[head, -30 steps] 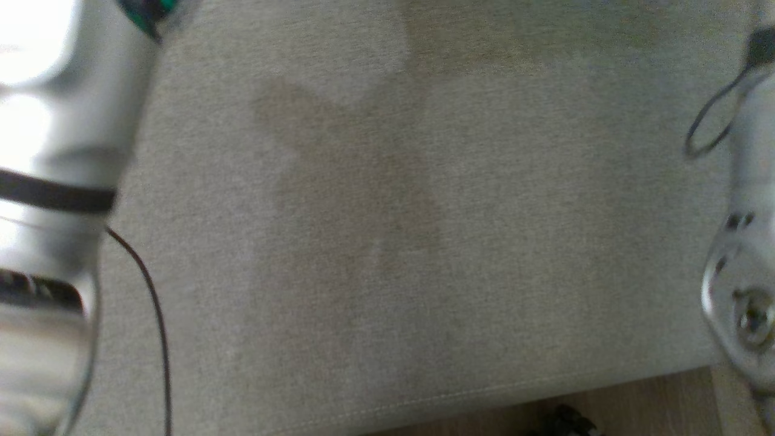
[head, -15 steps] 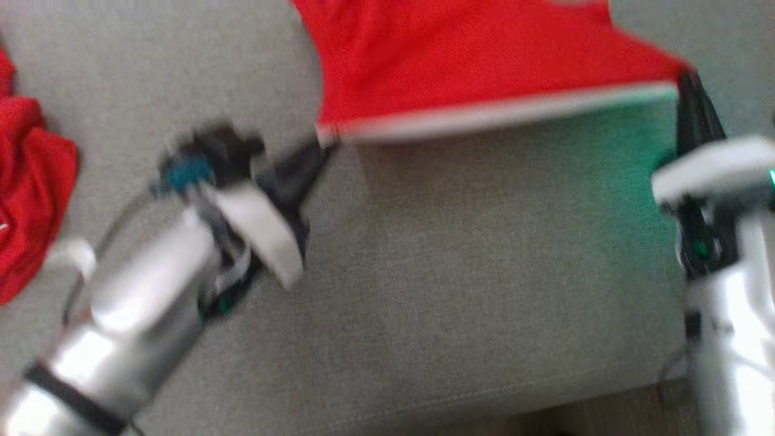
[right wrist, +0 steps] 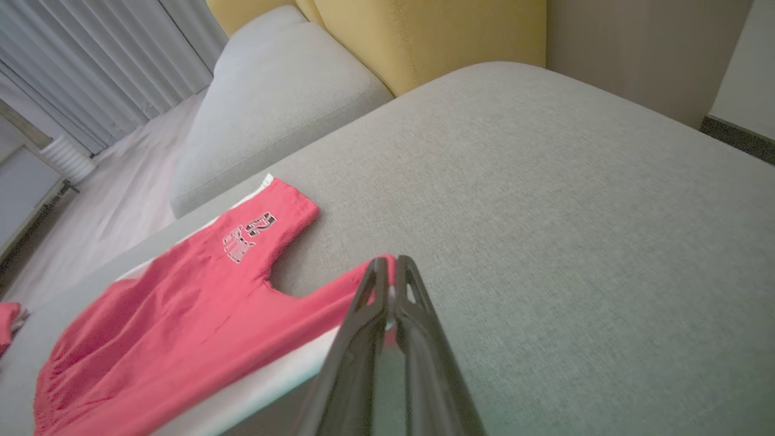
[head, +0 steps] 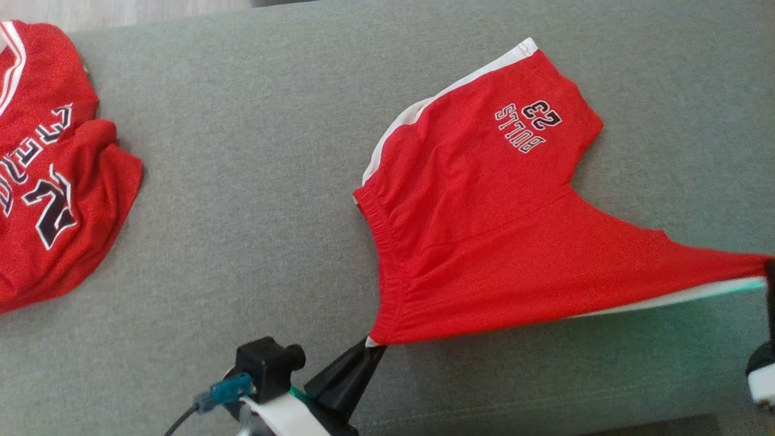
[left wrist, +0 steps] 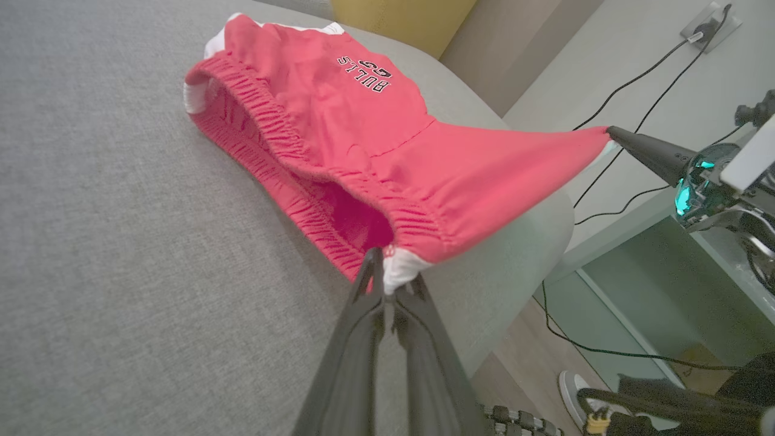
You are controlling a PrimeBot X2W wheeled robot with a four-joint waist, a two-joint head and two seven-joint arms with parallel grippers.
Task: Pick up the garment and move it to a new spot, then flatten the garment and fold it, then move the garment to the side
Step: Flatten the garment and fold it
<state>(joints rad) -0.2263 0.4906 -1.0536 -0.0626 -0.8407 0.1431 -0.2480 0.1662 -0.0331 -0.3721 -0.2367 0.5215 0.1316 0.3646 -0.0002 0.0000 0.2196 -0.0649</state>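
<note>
The garment is a pair of red shorts with white side stripes and a "BULLS 23" print, lying on the grey cushion. My left gripper is shut on the near waistband corner, seen close in the left wrist view. My right gripper is shut on the near leg's hem at the right edge and pulls it into a taut point. The left wrist view shows the right gripper holding that tip just past the cushion's side. In the right wrist view the shorts stretch away from my right gripper.
A crumpled red jersey lies at the cushion's left end. The cushion's front edge runs along the bottom of the head view. Cables and a shoe lie on the floor beyond the cushion's side. A yellow backrest stands behind.
My arms have brought the shorts into the head view over the bare cushion, and the whole picture shifted only a little. The shorts stay stretched between both shut grippers.
</note>
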